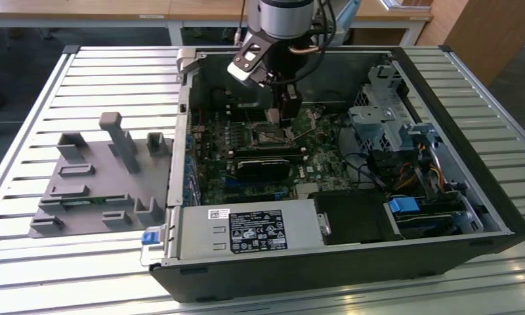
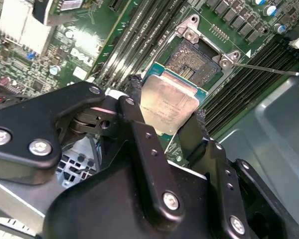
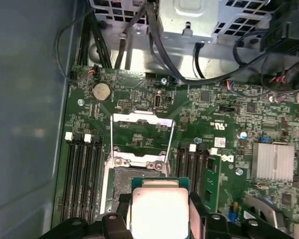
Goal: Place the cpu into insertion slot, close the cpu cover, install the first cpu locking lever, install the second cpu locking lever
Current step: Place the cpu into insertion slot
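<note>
Hand: the hand (image 2: 165, 113) is partly closed on the chip (image 2: 169, 102), with one black finger (image 2: 134, 107) on each of two opposite edges; it also shows in the first wrist view (image 3: 159, 214) and, in the exterior view, low inside the computer case (image 1: 286, 117).
Chip: a flat square with a dull silvery face up, held level between the fingers (image 3: 159, 209).
Chip's place: over the near edge of the socket (image 2: 197, 59), hiding part of it; whether it touches the socket cannot be told.
Socket: a dark square with a metal rim on the green board (image 3: 134, 174), its far part uncovered.
Cover: the thin silver frame (image 3: 142, 118) is swung back, lying open on the board beyond the socket.
Lever: a thin metal rod (image 2: 269, 69) sticks out sideways from one socket corner.
Nearby: long black memory slots (image 3: 82, 174) on both sides of the socket.
Case: the open black computer case (image 1: 333, 269) lies on a slatted table (image 1: 113, 72), beside a grey parts tray (image 1: 87, 190).
</note>
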Robot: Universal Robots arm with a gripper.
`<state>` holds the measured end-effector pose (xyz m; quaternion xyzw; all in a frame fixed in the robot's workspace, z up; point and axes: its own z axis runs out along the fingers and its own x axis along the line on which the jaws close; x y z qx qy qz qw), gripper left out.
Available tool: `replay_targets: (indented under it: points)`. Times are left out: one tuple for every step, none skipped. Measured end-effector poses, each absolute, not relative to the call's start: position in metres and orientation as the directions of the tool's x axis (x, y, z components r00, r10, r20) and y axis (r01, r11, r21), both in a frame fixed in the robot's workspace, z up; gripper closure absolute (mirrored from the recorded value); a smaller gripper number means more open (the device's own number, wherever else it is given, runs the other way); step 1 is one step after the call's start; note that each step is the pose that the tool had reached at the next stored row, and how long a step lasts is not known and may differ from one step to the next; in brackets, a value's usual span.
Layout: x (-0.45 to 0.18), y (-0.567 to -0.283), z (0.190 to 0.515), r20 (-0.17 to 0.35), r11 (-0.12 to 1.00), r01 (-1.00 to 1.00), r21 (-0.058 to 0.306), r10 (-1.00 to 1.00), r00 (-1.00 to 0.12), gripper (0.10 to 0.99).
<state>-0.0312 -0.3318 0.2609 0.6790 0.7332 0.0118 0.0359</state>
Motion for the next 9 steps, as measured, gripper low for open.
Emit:
replay_targets:
  points:
    - [-0.031,-0.331,0.259,-0.037,0.078,0.995,0.066,0.996,-0.075,0.545]
    - [-0.031,-0.329,0.258,-0.037,0.078,0.995,0.065,0.996,-0.075,0.545]
    - [-0.031,-0.328,0.256,-0.038,0.078,0.995,0.065,0.996,-0.075,0.545]
    - [-0.031,-0.326,0.255,-0.038,0.078,0.995,0.064,0.996,-0.075,0.545]
    - [-0.031,-0.325,0.254,-0.038,0.078,0.995,0.064,0.996,-0.075,0.545]
    - [-0.031,-0.323,0.252,-0.039,0.077,0.995,0.064,0.996,-0.075,0.545]
    - [-0.031,-0.322,0.251,-0.039,0.075,0.995,0.064,0.997,-0.073,0.545]
    - [-0.031,-0.321,0.25,-0.039,0.072,0.995,0.064,0.997,-0.07,0.545]
    - [-0.031,-0.321,0.248,-0.04,0.068,0.996,0.064,0.997,-0.066,0.545]
